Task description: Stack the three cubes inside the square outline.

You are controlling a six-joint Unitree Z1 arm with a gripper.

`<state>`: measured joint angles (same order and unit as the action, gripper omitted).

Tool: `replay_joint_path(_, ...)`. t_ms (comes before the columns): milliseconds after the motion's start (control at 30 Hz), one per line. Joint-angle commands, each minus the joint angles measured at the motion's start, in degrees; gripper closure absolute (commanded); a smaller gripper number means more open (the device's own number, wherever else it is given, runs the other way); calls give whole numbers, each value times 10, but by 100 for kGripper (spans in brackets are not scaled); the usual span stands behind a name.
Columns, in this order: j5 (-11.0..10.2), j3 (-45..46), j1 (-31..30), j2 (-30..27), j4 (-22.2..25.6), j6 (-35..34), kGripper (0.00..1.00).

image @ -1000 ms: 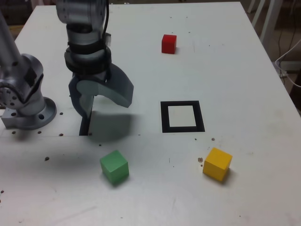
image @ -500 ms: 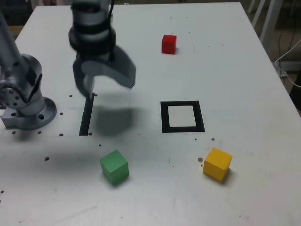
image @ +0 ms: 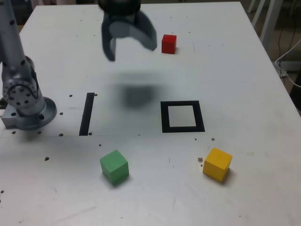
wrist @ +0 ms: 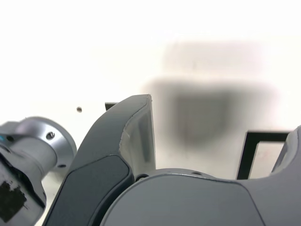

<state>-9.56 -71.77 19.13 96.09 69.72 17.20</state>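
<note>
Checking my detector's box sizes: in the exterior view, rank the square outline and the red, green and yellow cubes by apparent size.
1. square outline
2. green cube and yellow cube, alike
3. red cube, though it lies farthest from the camera

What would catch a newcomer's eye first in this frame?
The open gripper hangs empty above the table's far side, just to the exterior view's left of the red cube, with its blurred shadow on the table below. Next come the black square outline at centre, with nothing inside it, and the green cube and yellow cube apart near the front edge.
</note>
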Motion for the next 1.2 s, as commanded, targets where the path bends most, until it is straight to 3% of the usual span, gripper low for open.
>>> replay_joint_path(0, -7, -26, 21, 18, 7, 17, 3)
replay_joint_path(533, -27, -188, 123, 158, 10, 139, 3)
replay_joint_path(900, -30, -260, 145, 239, 13, 187, 4)
replay_joint_path(1167, -33, -299, 147, 277, 13, 191, 10)
